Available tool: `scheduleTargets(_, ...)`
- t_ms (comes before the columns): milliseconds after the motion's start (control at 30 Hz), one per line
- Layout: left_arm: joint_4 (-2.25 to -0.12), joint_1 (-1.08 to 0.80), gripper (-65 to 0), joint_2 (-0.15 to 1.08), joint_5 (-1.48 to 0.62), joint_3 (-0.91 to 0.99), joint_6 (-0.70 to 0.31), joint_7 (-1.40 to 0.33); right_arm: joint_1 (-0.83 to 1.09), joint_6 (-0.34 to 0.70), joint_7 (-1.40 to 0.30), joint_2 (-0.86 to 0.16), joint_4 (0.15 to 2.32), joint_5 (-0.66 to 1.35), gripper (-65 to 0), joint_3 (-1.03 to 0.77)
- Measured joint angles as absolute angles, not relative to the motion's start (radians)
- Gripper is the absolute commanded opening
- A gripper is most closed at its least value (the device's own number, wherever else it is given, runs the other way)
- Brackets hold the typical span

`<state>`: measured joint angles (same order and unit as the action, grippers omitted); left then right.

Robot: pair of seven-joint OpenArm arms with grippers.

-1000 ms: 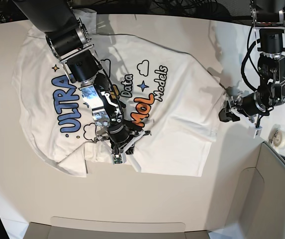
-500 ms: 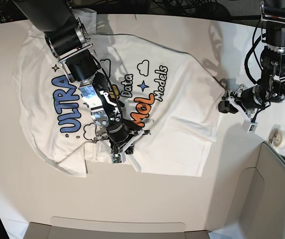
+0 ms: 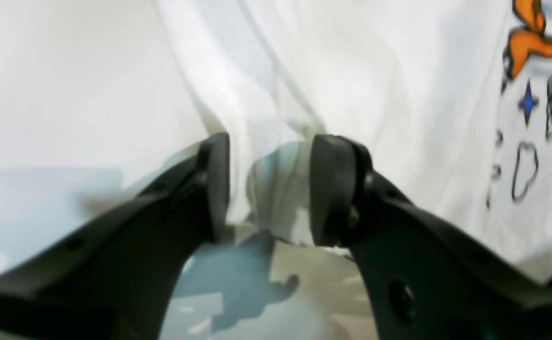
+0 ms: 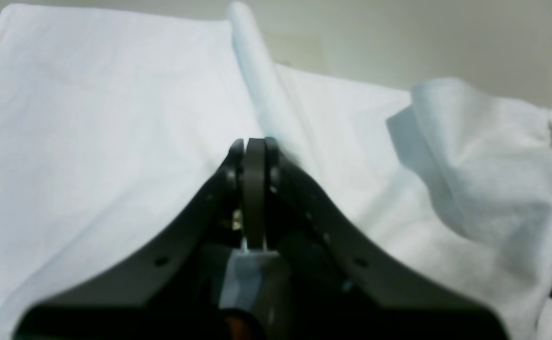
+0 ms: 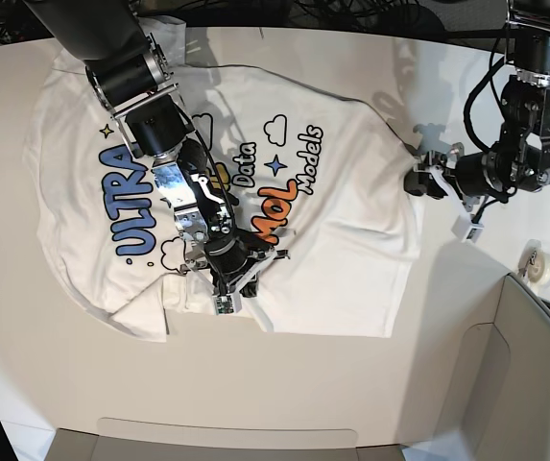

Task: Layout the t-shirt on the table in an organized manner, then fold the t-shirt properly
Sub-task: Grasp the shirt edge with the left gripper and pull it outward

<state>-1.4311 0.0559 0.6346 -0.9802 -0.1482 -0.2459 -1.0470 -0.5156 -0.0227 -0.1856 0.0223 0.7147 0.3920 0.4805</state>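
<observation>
While one t-shirt (image 5: 255, 192) lies print-up across the middle of the table (image 5: 255, 384), two arms work over it. Nearest the curved front edge runs a broad bare strip of tabletop, free room below the shirt's hem. One small roll of tape (image 5: 541, 267) sits near the right edge, well apart from the cloth. Over the lower middle of the shirt, the right gripper (image 5: 225, 291) is pressed tight together with its tip down on white fabric; whether cloth is pinched there I cannot tell. Farther back, at the shirt's right edge, the left gripper (image 3: 269, 189) stands parted, fingers (image 3: 332, 189) either side of a rumpled fold, not clamped. Bare tabletop continues beyond.
</observation>
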Motion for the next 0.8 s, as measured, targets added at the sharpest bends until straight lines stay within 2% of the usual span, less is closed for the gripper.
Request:
scheduleTargets(167, -1.407, 0.051, -39.7, 0.63, -0.981, -0.149, -0.247, -1.044, -0.515, -0.023, -0.184, 0.022, 0.715, 0.392, -65.0, 0.48)
scheduleTargets(333, -1.335, 0.055, -53.5, 0.635, -0.995, -0.147, -0.303, -1.012, -0.515, -0.023, -0.185, 0.022, 0.715, 0.392, -65.0, 0.48)
scheduleTargets(467, -1.334, 0.056, -64.5, 0.634, -0.921, -0.147, -0.318, -1.001, -0.515, -0.023, -0.185, 0.022, 0.715, 0.392, -65.0, 0.48)
scheduleTargets(600, -1.357, 0.032, -65.0, 0.635, -0.904, -0.138, -0.318, -1.001, -0.515, -0.023, -0.185, 0.022, 0.715, 0.392, -65.0, 0.48)
scheduleTargets(700, -1.477, -0.017, -65.0, 0.655, -0.874, -0.13, -0.314, -1.052, -0.515, -0.023, -0.186, 0.021, 0.715, 0.39, -65.0, 0.481)
scheduleTargets(800, -1.645, -0.113, -65.0, 0.674, -0.879, -0.034, -0.314, -1.082, -0.517, -0.013, -0.19, 0.014, 0.716, 0.396, -65.0, 0.482)
